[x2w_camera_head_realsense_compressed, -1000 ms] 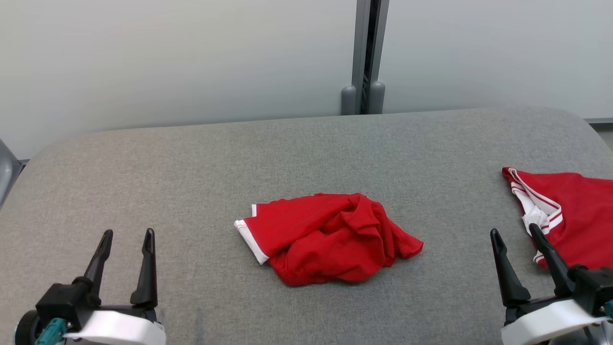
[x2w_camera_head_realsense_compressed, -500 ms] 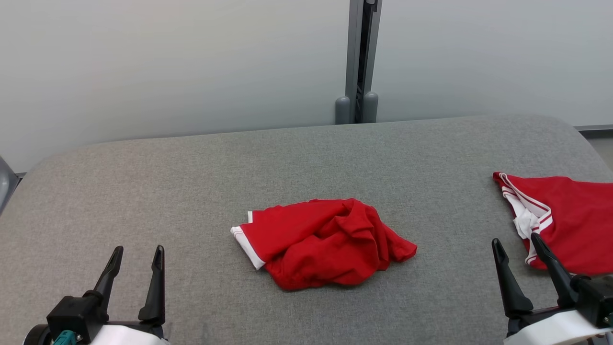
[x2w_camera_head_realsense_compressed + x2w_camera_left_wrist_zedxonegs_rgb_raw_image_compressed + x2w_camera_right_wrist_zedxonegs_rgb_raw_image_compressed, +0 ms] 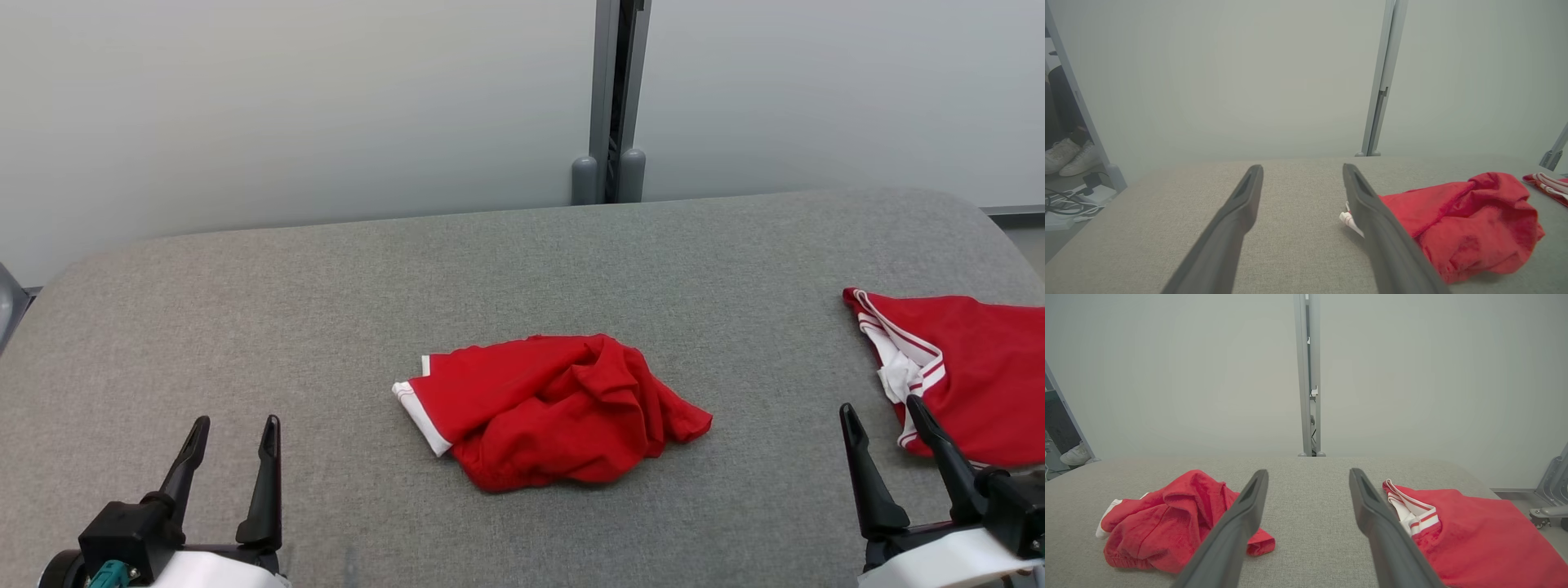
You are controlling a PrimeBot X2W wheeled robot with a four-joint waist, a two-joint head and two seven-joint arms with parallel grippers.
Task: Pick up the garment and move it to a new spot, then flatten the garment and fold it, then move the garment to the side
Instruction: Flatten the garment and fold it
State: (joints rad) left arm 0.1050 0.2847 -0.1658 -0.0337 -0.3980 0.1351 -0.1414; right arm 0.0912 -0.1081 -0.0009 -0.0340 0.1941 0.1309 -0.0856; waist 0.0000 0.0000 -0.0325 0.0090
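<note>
Left end effector (image 3: 237,421), right end effector (image 3: 880,405), gaping, garment (image 3: 555,408) between

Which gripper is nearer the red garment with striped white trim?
Right: the right gripper sits just beside the striped garment; the left gripper is far across the table.

You've got bare grey table (image 3: 245,310) all round the crumpled red garment (image 3: 555,408), so lanes are open from the left, front and far side. Left gripper (image 3: 237,420), jaws wide, faces bare cloth. Right gripper (image 3: 880,403), jaws wide too, has the second red garment (image 3: 971,376) right by its outer finger, crowding that side. Panel wall (image 3: 326,98) closes off the far edge.
</note>
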